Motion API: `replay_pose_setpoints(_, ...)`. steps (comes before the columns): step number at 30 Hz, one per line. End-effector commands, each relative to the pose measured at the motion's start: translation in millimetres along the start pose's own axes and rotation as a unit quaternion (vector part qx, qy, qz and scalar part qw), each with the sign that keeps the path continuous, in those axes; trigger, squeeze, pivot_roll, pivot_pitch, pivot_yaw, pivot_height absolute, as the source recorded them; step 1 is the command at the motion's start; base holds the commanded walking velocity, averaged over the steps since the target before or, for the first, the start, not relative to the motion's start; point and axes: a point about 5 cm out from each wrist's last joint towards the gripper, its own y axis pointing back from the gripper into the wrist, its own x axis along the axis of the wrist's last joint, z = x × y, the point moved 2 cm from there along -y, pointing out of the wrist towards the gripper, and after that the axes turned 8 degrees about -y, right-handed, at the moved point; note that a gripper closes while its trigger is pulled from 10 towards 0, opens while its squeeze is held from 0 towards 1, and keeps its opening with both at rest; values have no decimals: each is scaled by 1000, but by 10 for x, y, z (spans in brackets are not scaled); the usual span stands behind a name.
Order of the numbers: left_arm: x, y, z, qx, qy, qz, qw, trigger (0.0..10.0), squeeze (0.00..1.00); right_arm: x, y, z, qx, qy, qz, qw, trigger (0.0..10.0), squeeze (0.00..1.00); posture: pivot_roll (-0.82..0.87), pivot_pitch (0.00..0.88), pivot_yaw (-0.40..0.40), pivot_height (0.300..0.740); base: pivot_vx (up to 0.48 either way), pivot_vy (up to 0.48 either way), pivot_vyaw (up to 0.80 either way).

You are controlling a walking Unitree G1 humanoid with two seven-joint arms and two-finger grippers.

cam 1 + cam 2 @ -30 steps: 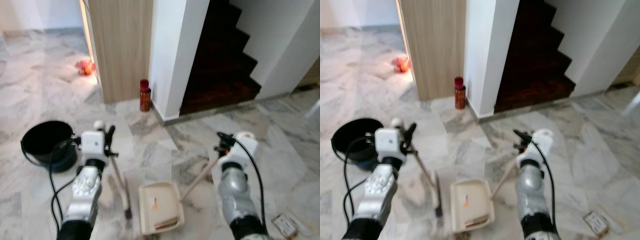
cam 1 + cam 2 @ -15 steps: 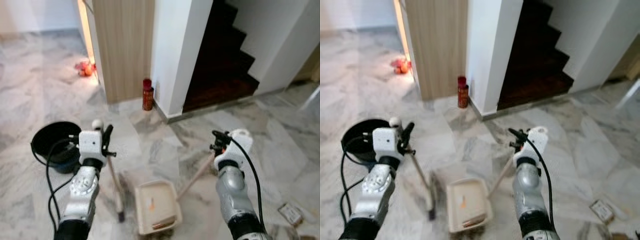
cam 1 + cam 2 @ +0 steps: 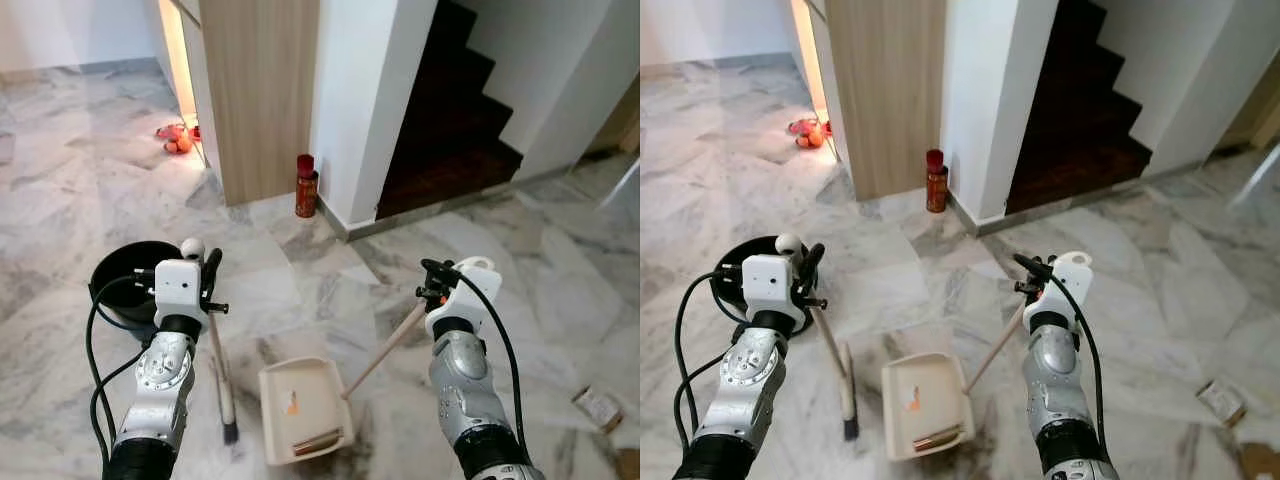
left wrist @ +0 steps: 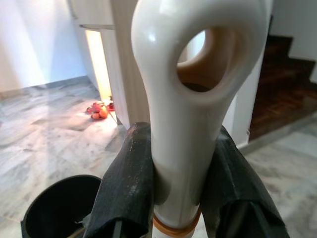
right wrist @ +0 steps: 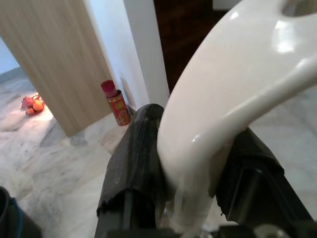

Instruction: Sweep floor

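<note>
left gripper [image 4: 176,183]: my fingers clamped on broom [image 3: 220,375] handle, bristles on floor
right gripper [image 5: 190,163]: clamped on dustpan [image 3: 303,410] handle
dustpan: on marble floor [image 3: 90,200] just right of broom, debris inside
bucket [image 3: 125,280]: black, to my left

Grey marble floor [image 3: 80,190], wood panel [image 3: 262,90] & white wall [image 3: 360,90] by dark stairs [image 3: 450,110].

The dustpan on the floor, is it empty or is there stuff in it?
Not empty. The cream dustpan lies flat on the marble floor with a small orange scrap in its middle and a brownish piece near its front edge.
</note>
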Motion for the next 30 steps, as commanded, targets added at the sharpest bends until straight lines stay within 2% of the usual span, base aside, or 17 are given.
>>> replay_pose_setpoints(1,121,-42,60,-6,11,23,1000,10000,0,142,-41,11,-2,-2,25,1000,10000,0,64,0,-70,740,0,307,0)
replay_pose_setpoints(22,124,-45,32,-4,9,21,1000,10000,0,124,-35,-11,-2,-7,22,1000,10000,0,68,0,-68,740,0,302,0)
replay_pose_setpoints(30,133,-48,33,-4,6,23,1000,10000,0,114,-34,-17,-1,-9,20,1000,10000,0,70,0,-67,740,0,0,0)
